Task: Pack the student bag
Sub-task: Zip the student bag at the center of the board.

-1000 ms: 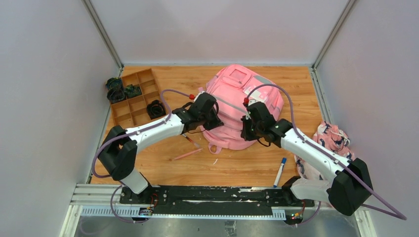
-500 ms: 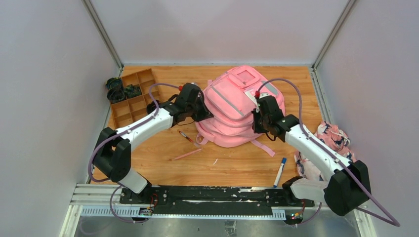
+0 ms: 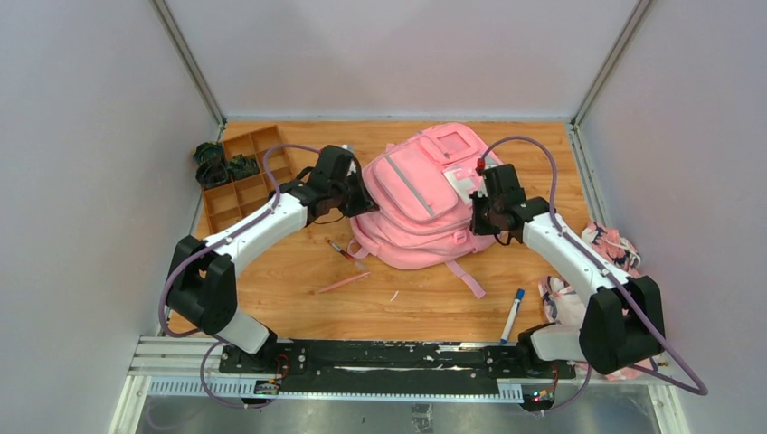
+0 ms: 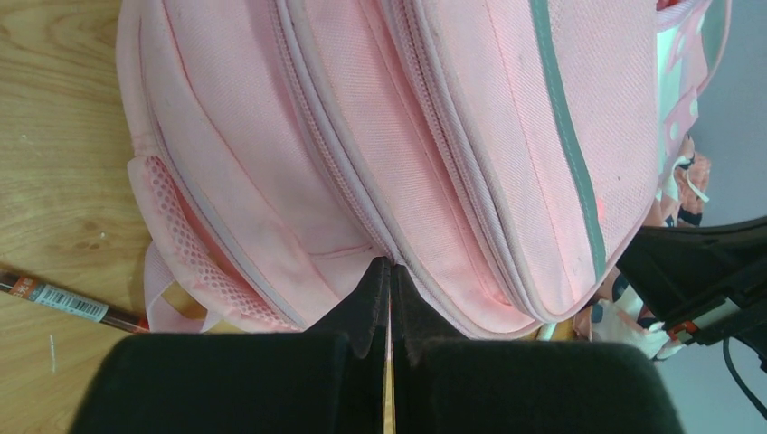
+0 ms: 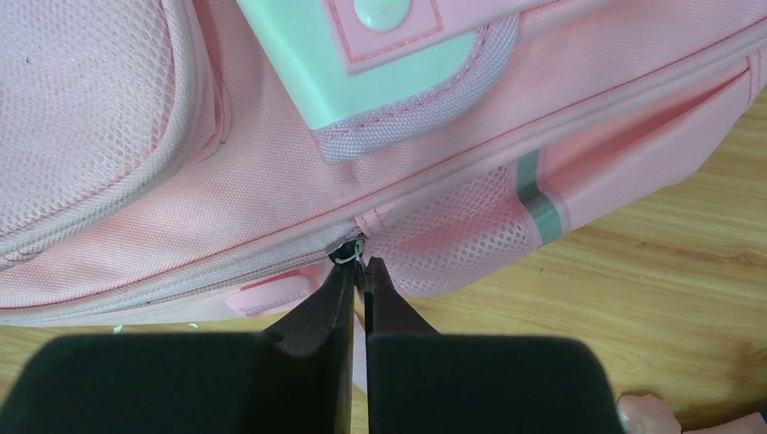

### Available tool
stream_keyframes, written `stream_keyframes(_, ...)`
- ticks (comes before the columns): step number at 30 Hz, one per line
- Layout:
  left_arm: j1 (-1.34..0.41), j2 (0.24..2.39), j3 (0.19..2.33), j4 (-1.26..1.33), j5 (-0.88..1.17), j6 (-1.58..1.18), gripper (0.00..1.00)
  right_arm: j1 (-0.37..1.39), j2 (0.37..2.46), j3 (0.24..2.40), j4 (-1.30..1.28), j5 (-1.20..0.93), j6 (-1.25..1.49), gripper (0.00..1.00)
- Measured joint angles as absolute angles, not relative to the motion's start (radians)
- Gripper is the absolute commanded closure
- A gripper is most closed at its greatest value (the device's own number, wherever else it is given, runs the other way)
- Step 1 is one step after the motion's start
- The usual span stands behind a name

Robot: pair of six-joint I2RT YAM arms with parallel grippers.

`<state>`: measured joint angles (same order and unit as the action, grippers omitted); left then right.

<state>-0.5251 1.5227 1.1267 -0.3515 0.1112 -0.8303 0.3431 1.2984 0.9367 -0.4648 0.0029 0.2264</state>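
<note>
Seen from above, the student bag (image 3: 421, 194) lies front-up at the middle-back of the table (image 3: 407, 307), held between the two arms. The left gripper (image 3: 360, 201) sits against its left flank and the right gripper (image 3: 478, 215) against its right, both drawn together on the bag. A red pen (image 3: 341, 250), a pink pencil (image 3: 344, 282) and a blue marker (image 3: 514, 310) lie on the wood in front, and a floral cloth (image 3: 608, 249) sits at the right edge. If the arms tug unevenly, the whole bag likely slides, and its trailing strap (image 3: 466, 276) could sweep the pen away.

In the left wrist view, the left gripper (image 4: 390, 276) has its jaws pressed together at the seam between two zipped compartments. It appears to pinch only a thin fold, though the bite itself is hidden. Such a shallow hold on smooth fabric may slip. The bag would then lose its anchor, and the other arm would drag it instead of working the zip.

In the right wrist view, the right gripper (image 5: 359, 267) is clamped by its very tips on the small metal zip pull (image 5: 348, 253), beside the mesh side pocket (image 5: 452, 231) and below the pale label patch (image 5: 380, 63). A pull off the zip's line could twist the tab free or jam the slider where the fabric curves.
</note>
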Motion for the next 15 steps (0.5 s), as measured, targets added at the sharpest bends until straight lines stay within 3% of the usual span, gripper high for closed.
stream_keyframes(2, -0.524, 1.523, 1.134, -0.355, 0.125, -0.812, 1.00, 0.337, 1.301, 0.939, -0.467, -0.005, 0.225, 0.69)
stream_keyframes(3, -0.522, 1.523, 1.138, -0.358, 0.134, -0.802, 1.00, 0.335, 1.301, 0.941, -0.471, -0.007, 0.223, 0.64)
stream_keyframes(10, -0.486, 1.517, 1.113, -0.338, 0.210, -0.745, 1.00, 0.333, 1.205, 0.991, -0.560, 0.010, 0.205, 0.56)
stream_keyframes(11, -0.486, 1.513, 1.100, -0.326, 0.221, -0.739, 0.93, 0.353, 1.185, 1.010, -0.567, 0.015, 0.203, 0.55)
stream_keyframes(13, -0.495, 1.504, 1.080, -0.320, 0.235, -0.723, 0.67, 0.435, 1.158, 1.062, -0.572, 0.038, 0.192, 0.52)
stream_keyframes(15, -0.509, 1.488, 1.076, -0.337, 0.238, -0.706, 0.54, 0.559, 1.163, 1.131, -0.567, 0.075, 0.173, 0.49)
